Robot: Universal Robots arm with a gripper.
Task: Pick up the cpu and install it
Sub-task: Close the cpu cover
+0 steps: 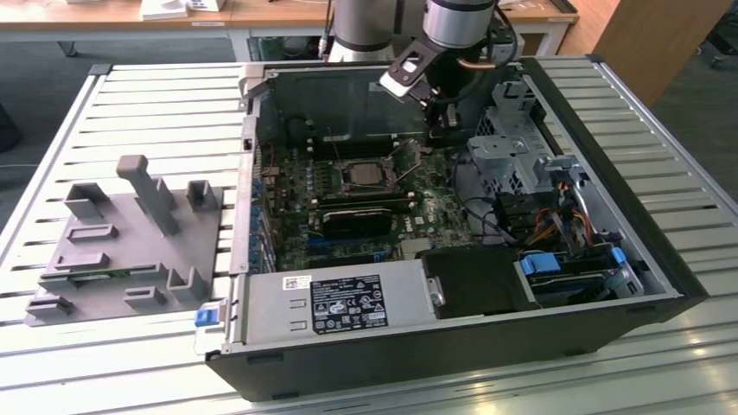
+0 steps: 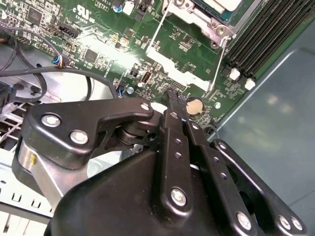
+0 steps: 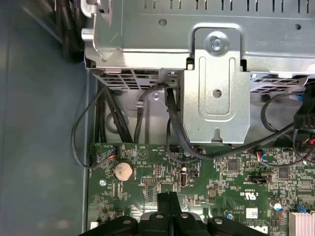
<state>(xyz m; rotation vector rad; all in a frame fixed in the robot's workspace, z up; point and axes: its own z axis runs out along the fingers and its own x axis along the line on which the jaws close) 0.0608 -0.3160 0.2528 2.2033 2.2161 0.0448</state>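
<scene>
The cpu (image 1: pixel 369 174) is a small silver-grey square lying flat in the motherboard socket inside the open computer case (image 1: pixel 645 216). An edge of the cpu (image 2: pixel 219 4) also appears in the second wrist view, with the socket's metal retention frame (image 2: pixel 170 66) swung open beside it. My gripper (image 1: pixel 443 128) hangs inside the case, to the exterior view's right of the socket and apart from the cpu. Its black fingers (image 3: pixel 168 199) are pressed together with nothing between them, just above the green board near a coin battery (image 3: pixel 123 170).
A grey plastic fixture tray (image 1: pixel 127 251) stands on the slatted table at the exterior view's left. Inside the case are a black block (image 1: pixel 363 218) below the socket, a metal drive cage (image 3: pixel 211 73) with loose black cables, and a power supply (image 1: pixel 334 303) at the front.
</scene>
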